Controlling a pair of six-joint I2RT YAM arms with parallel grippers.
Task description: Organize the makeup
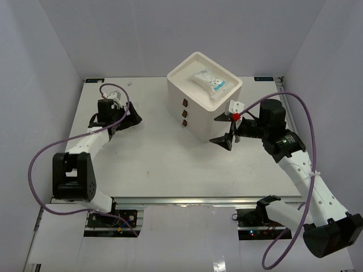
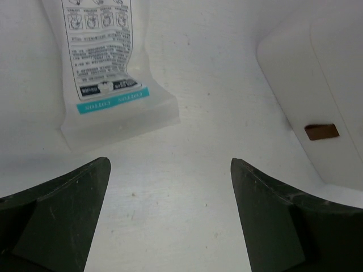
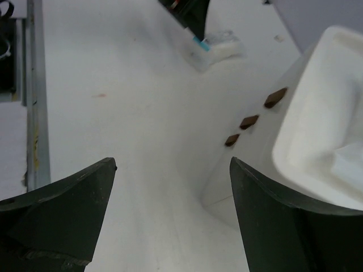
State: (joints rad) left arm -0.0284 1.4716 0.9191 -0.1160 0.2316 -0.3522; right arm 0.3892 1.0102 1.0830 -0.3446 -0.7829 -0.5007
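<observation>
Left jaws and right jaws gape empty; sachet point(image 2: 105, 68) lies just beyond the left.

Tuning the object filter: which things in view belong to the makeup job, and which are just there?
Job: sachet on the table; sachets atop the drawer box.
Not makeup: the drawer box itself; purple cables.

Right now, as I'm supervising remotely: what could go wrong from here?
The sachet lies flat on the table ahead of the open left claw; a pinch may catch only its edge and slip. The open right claw sits close beside the drawer box; a swing could knock it.
</observation>
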